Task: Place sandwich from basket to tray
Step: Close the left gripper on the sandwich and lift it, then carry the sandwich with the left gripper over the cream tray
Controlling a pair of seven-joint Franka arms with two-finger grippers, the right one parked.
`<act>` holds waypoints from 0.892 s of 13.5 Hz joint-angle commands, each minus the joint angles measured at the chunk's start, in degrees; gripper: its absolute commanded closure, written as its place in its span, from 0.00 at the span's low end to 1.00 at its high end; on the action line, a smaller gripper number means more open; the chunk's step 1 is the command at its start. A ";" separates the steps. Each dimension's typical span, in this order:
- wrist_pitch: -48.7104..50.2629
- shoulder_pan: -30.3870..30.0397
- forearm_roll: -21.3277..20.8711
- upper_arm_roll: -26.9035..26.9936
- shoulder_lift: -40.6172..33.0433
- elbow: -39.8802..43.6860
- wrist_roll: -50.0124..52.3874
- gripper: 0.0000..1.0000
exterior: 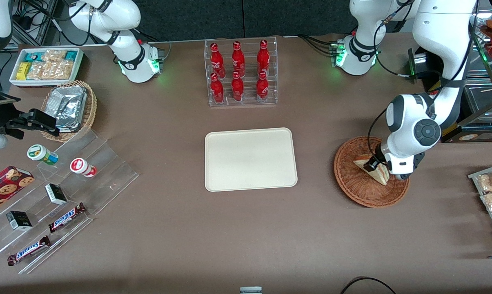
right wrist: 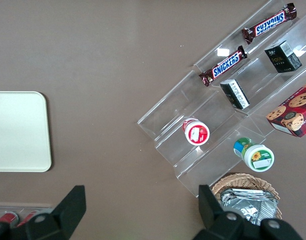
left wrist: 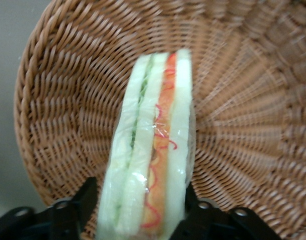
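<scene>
1 sandwich (left wrist: 153, 150) in gripper (left wrist: 140, 200), 1 basket (exterior: 358, 188), 1 tray (exterior: 250, 159)

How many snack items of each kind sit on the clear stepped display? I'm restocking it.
Snickers bars: 2
Small black boxes: 2
Round tubs: 2
Cookie box: 1
Total: 7
The gripper is in the basket, around the sandwich.

rough wicker basket (left wrist: 243, 100), glossy-wrapped sandwich (left wrist: 153, 150)
</scene>
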State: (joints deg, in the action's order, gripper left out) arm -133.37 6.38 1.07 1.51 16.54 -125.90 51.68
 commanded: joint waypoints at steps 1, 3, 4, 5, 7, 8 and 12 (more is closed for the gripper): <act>1.62 0.39 -1.24 0.25 -0.46 0.12 0.62 1.00; 3.80 0.39 -1.33 0.25 -0.20 1.96 0.52 1.00; 5.56 0.47 -1.94 0.25 0.15 3.54 0.52 1.00; 7.15 0.56 -2.56 0.25 -0.02 4.51 0.52 1.00; 10.66 1.70 -2.91 0.25 -0.11 7.49 0.52 1.00; 12.50 2.66 -2.91 0.25 -0.11 9.16 0.44 1.00; 19.45 8.72 -3.53 0.16 -0.20 15.05 0.70 1.00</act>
State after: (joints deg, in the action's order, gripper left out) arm -117.64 11.58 -1.40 1.34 16.37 -114.13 51.60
